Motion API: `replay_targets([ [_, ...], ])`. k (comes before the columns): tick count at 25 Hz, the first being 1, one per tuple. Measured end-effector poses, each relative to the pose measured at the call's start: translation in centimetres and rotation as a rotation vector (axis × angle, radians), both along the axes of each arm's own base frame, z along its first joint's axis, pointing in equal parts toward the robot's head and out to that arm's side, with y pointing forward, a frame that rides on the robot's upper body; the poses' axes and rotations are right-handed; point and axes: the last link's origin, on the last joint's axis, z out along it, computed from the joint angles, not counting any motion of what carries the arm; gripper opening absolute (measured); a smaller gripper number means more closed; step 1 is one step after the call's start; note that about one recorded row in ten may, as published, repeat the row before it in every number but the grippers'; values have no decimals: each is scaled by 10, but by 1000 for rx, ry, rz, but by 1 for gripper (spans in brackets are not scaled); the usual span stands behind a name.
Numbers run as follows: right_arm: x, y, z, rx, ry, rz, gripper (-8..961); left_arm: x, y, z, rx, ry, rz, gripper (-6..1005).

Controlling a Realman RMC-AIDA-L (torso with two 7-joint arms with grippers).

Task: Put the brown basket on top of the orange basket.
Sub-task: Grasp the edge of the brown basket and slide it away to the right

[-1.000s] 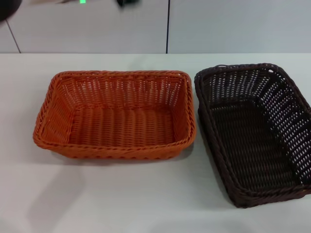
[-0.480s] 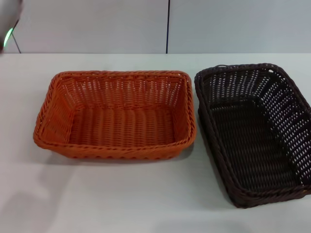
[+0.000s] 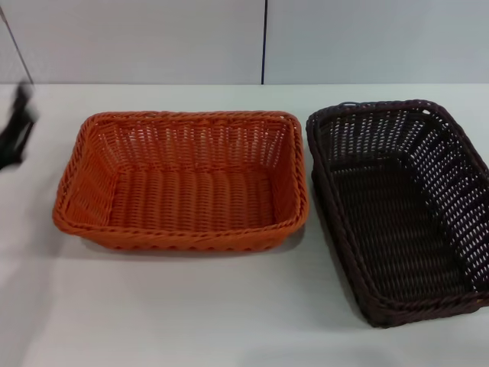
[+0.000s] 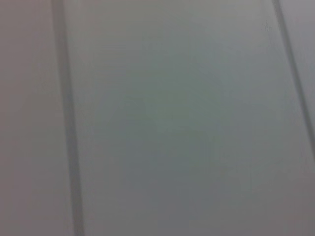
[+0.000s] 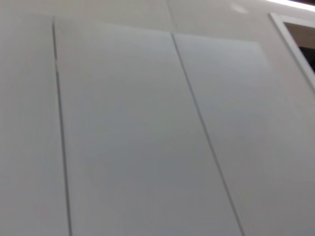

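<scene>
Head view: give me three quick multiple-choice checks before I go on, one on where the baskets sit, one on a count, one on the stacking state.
1. Where is the brown basket relative to the orange basket?
A. On the robot's right of it
B. Inside it
C. On the robot's left of it

2. How many baskets are on the table?
A. One
B. Two
C. Three

3. What is the stacking state?
A. Brown on top of orange
B. Orange on top of brown
C. Not stacked

Answers: 1 A, the brown one lies toward the right edge. 2 B, one orange, one brown. 3 C, both rest on the table, side by side.
</scene>
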Motion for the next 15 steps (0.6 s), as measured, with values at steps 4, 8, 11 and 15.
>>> replay_targets([
  [4, -4, 2, -3, -31, -7, 37, 666, -53, -48, -2, 112, -117, 49, 663],
  [8, -10, 7, -5, -78, -23, 102, 666, -71, -58, -1, 128, -126, 122, 664],
  [11, -14, 11, -8, -141, -33, 155, 666, -80, -63, 0, 131, -122, 160, 665],
  [15, -16, 20, -10, -215, -40, 203, 665, -84, -65, -2, 123, -111, 180, 660],
])
